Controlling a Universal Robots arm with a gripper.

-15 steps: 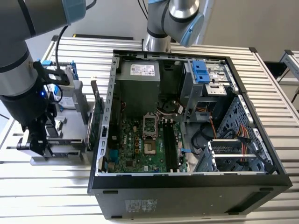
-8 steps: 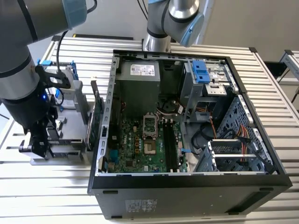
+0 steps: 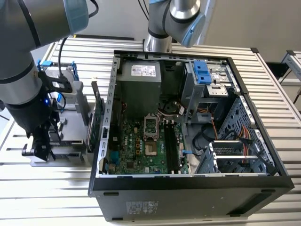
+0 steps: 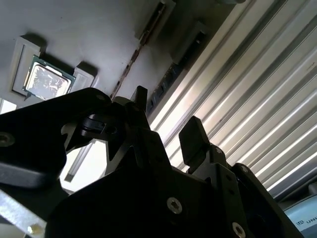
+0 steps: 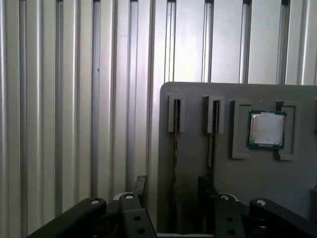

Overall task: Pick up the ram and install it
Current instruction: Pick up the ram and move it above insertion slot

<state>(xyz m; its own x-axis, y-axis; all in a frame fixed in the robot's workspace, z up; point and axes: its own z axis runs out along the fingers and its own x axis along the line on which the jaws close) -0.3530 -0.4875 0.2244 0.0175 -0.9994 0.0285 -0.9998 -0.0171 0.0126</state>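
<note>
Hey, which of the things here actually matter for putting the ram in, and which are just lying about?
For the job: the ram standing in the grey holder; the open gripper by it; the black memory slots.
Lying about: the CPU chip; the green expansion card; the power supply.

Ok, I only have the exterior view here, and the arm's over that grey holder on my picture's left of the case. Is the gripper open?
Observer: Yes. In the first wrist view the gripper is open and holds nothing.
Operator: Can you see the ram?
Observer: A thin ram stands on edge in a slot of the holder, lined up between the fingers.
Operator: Anything else on that holder?
Observer: A square silver CPU chip sits in its own recess, apart from the slots.
</note>
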